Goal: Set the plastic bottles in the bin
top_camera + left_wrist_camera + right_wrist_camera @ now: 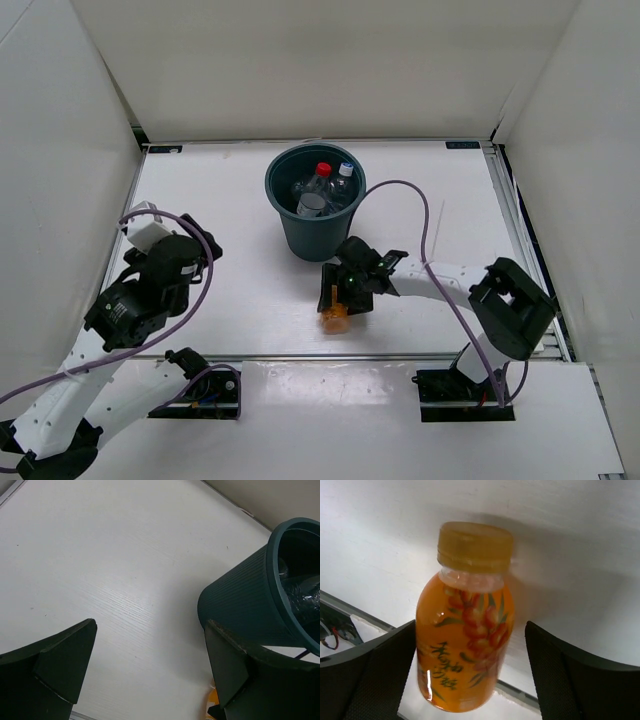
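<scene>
Orange bottle [462, 605] rests on the white table [230, 200] near the teal bin [283, 225], between the right gripper's [470, 630] parted fingers, not yet clamped. Clear bottles [322, 190] sit inside the bin. The left gripper [150, 625] hangs wide open beside the bin, holding nothing.

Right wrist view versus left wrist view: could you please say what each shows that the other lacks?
Only the right wrist view shows the orange bottle's cap and label, within the open right gripper. Only the left wrist view shows the bin, a clear bottle inside. Both show the table; an orange sliver at the left view's bottom edge may be that bottle.
</scene>
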Available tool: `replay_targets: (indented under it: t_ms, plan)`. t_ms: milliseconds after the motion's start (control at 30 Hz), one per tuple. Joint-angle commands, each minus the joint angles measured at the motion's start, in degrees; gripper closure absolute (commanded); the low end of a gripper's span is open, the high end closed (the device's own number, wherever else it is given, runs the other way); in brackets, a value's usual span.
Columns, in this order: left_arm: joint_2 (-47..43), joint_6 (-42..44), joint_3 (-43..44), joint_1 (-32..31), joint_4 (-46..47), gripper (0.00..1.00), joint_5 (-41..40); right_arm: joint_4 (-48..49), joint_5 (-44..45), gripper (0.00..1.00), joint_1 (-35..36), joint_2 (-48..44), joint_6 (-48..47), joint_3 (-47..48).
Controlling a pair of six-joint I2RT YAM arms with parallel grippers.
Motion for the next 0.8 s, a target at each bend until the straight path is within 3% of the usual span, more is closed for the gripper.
replay_targets:
  t_ms: [0, 67, 100, 200, 333, 400, 533, 633, 700, 767]
  plan:
    - [-0.2, -1.3, 1.6, 0.0, -3.2, 0.0, -2.4, -5.1, -0.4, 0.15, -0.3, -0.1, 0.6, 3.9]
    - [-0.2, -2.7, 0.9, 0.0, -3.2, 0.0, -2.4, -7.8, 0.5, 0.22, -0.3, -1.2, -0.5, 3.9]
    - [-0.7, -2.7, -0.1, 0.0, -2.7, 0.0, -2.9, -11.1, 1.9, 0.38, -0.3, -2.7, -1.3, 4.6]
    - [-0.7, -4.3, -1.7, 0.0, -1.3, 0.0, -3.5, -18.1, 4.3, 0.64, -0.3, -7.9, -1.3, 4.6]
    - [-0.7, -5.7, -3.1, 0.0, 0.0, 0.0, -3.5, -28.7, 6.3, 0.7, -0.3, -15.4, -2.5, 8.1]
    - [-0.2, -7.2, -3.8, 0.0, 0.0, 0.0, -3.5, -33.4, 4.5, 0.8, -0.9, -18.3, -2.5, 14.3]
    - [-0.2, -8.7, -5.2, 0.0, 0.0, 0.0, -3.5, -36.1, 5.7, 0.83, -0.2, -21.3, -5.1, 28.9]
    - [-0.2, -8.7, -6.5, 0.0, 0.5, 0.0, -3.5, -34.4, 11.7, 0.83, -0.2, -17.3, -9.3, 42.6]
    - [0.4, -8.7, -7.0, 0.0, 0.5, 0.0, -3.5, -34.4, 16.8, 0.83, -0.2, -8.7, -15.3, 51.4]
    - [1.0, -8.2, -7.0, 0.0, 0.5, 0.0, -2.9, -38.9, 20.7, 0.83, -0.8, 2.8, -19.8, 67.4]
